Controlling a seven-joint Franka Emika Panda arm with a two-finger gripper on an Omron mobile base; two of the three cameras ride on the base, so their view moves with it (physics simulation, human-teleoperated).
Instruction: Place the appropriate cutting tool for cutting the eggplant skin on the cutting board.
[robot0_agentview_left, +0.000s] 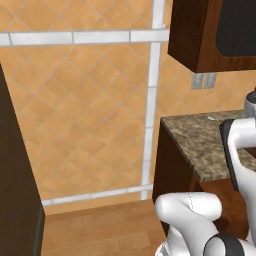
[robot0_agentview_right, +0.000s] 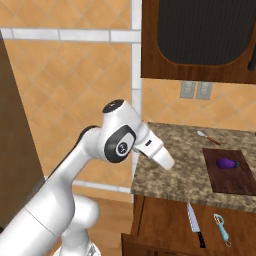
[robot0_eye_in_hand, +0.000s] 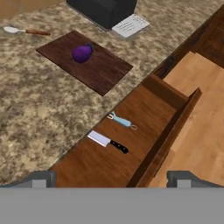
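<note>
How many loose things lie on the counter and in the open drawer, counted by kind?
Vegetables: 1, the eggplant
Boards: 1, the cutting board
Knives: 1, the knife in the drawer
Peelers: 1, the peeler in the drawer
Spoons: 1, the spoon on the counter
Total: 5

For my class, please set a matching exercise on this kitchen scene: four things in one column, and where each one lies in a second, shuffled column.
Things:
1. eggplant
2. knife
3. peeler
4. spoon

Places:
A. on the countertop, beyond the board's far edge
B. in the open drawer, nearer the camera in the hand view
C. on the cutting board
D. in the open drawer, closer to the board

Pairs: 1-C, 2-B, 3-D, 4-A
</note>
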